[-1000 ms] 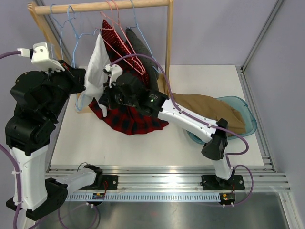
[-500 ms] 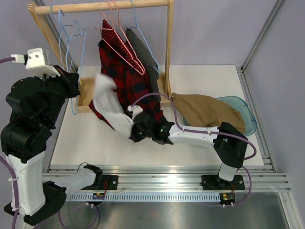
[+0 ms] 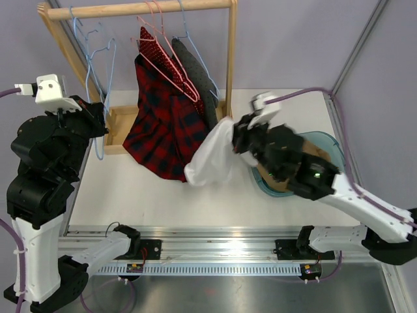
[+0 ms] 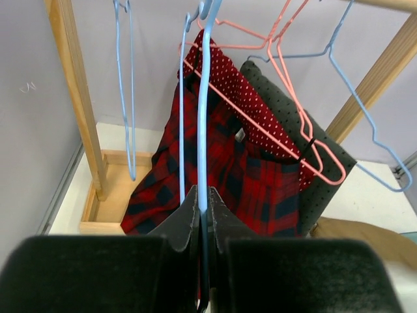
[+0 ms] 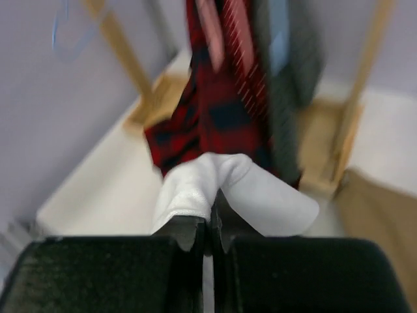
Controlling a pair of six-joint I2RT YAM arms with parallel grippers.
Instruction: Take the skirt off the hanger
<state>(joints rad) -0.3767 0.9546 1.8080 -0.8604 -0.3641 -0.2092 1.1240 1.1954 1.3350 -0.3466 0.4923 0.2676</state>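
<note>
Skirt of white cloth [image 3: 210,162] is pinched in the right fingers [image 5: 187,233], which are closed tight on a fold of it. The fabric bunches just ahead of their tips and trails down toward the bench [image 3: 130,189], well apart from the blue hanger [image 4: 204,117]. Left fingers [image 4: 186,218] are clamped narrow on that hanger's wire, near the red plaid garment [image 3: 163,127] on the wooden rack [image 3: 143,8].
</note>
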